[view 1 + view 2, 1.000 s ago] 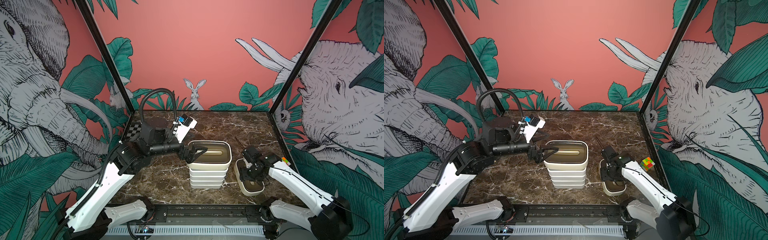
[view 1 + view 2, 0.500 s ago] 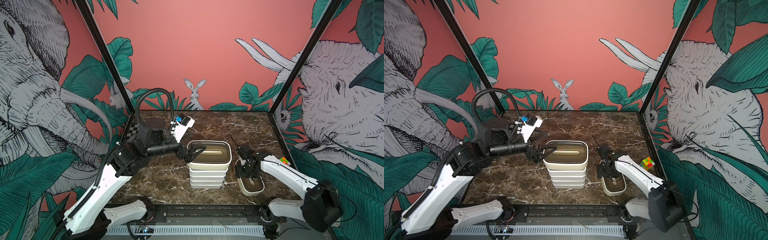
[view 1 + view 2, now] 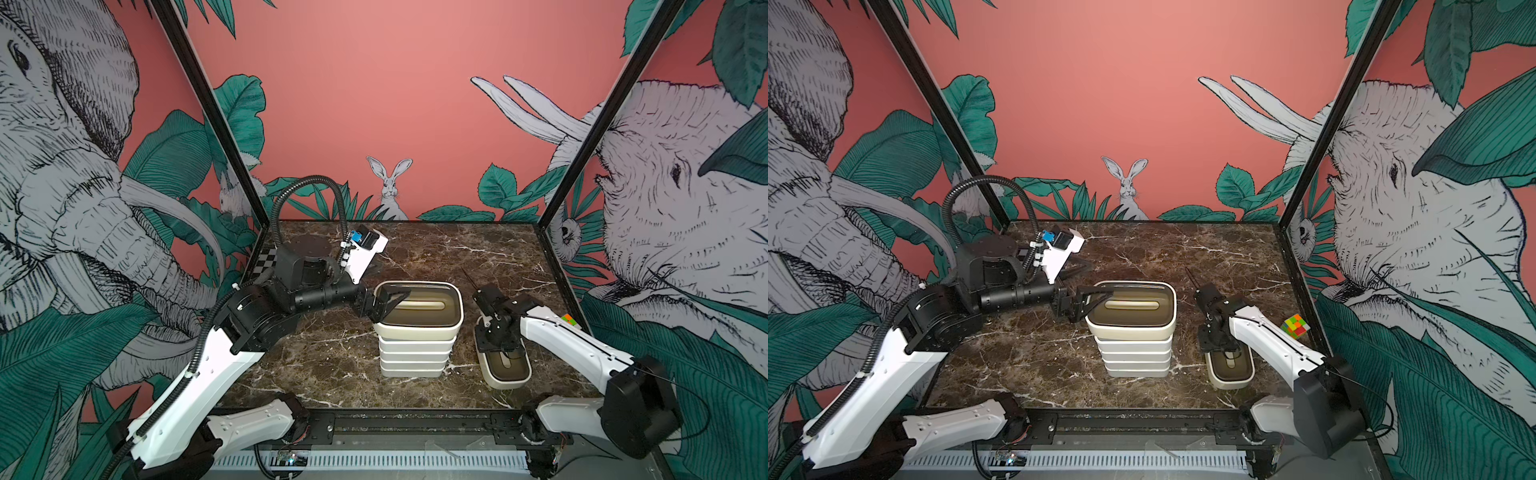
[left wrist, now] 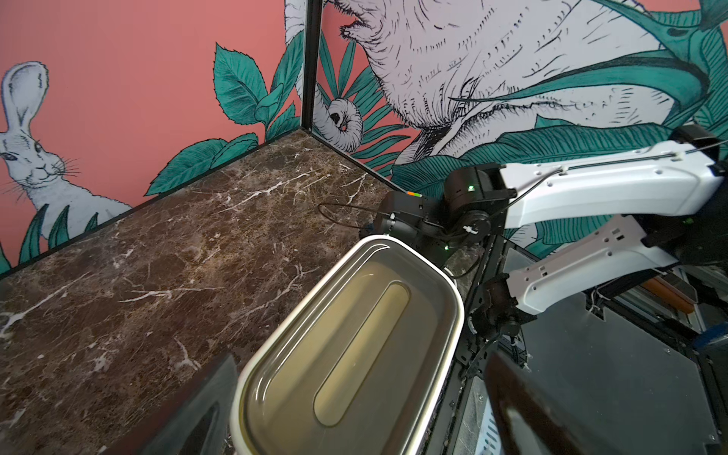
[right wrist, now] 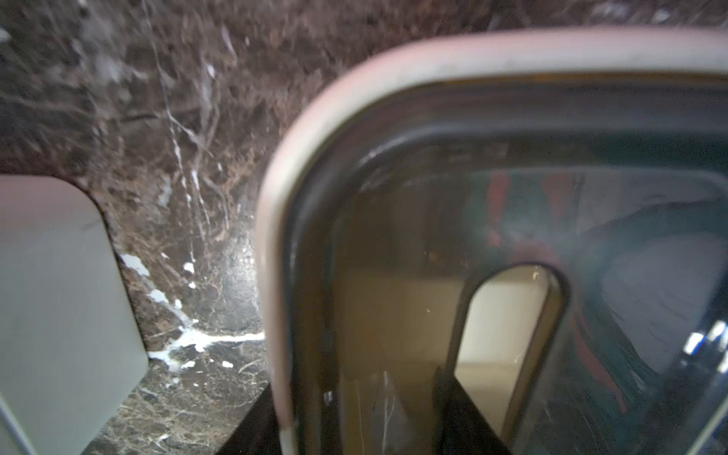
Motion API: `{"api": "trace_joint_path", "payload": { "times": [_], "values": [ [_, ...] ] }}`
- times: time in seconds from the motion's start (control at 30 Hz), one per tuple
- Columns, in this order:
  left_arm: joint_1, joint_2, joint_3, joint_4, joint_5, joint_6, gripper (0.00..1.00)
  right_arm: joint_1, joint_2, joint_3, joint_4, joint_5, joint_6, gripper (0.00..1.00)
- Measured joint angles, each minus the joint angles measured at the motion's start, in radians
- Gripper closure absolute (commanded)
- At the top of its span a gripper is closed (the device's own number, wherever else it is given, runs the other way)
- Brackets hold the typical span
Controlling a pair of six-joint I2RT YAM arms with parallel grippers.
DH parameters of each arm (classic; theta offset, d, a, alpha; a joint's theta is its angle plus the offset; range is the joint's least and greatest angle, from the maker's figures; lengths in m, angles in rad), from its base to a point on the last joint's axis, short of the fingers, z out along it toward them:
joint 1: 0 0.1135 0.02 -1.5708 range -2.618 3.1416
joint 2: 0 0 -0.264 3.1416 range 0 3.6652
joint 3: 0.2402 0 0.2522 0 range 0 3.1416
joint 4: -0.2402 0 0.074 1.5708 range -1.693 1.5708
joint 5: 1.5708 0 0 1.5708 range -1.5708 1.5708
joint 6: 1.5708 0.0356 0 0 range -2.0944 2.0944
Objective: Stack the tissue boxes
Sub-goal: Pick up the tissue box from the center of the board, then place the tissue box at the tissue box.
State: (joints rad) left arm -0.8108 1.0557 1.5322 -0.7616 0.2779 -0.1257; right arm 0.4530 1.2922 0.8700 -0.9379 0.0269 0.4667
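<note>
Closing on the last cream tissue box (image 3: 508,371), your right gripper (image 3: 500,353) has narrowed its jaws; that box sits on the marble table (image 3: 324,357) just right of the stack (image 3: 415,357), so lifting it looks like the final step. Your left gripper (image 3: 392,305), jaws wide and holding nothing, has eased back at the end of the top cream tissue box (image 3: 428,311), which crowns four white ones. Only the right wrist view shows the grip: one finger (image 5: 457,409) down in the oval slot (image 5: 508,327), the other outside the rim. Both top views hide that.
</note>
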Motion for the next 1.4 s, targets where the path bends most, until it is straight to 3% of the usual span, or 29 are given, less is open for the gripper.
{"api": "trace_joint_path", "payload": {
  "times": [0.3,0.4,0.5,0.77,0.93,1.1,1.4],
  "values": [
    [0.003,0.072,0.060,0.003,-0.124,0.004,0.00,-0.262,0.042,0.315,-0.071,-0.054,-0.171,0.54],
    [0.031,0.106,0.087,-0.006,-0.138,-0.032,0.00,-0.288,0.093,0.485,-0.131,-0.054,-0.244,0.54],
    [0.121,0.116,0.093,-0.031,-0.117,-0.102,0.01,-0.285,0.140,0.680,-0.168,-0.091,-0.346,0.54],
    [0.367,0.073,-0.035,0.041,0.089,-0.343,0.00,-0.163,0.197,1.095,-0.265,-0.230,-0.681,0.54],
    [0.384,0.075,-0.069,0.080,0.147,-0.399,0.00,-0.094,0.326,1.433,-0.423,-0.325,-0.847,0.52],
    [0.387,0.068,-0.118,0.150,0.182,-0.437,0.00,-0.011,0.421,1.628,-0.555,-0.357,-0.959,0.54],
    [0.387,-0.012,-0.174,0.261,0.220,-0.463,0.00,0.167,0.492,1.774,-0.637,-0.356,-1.040,0.54]
  ]
}}
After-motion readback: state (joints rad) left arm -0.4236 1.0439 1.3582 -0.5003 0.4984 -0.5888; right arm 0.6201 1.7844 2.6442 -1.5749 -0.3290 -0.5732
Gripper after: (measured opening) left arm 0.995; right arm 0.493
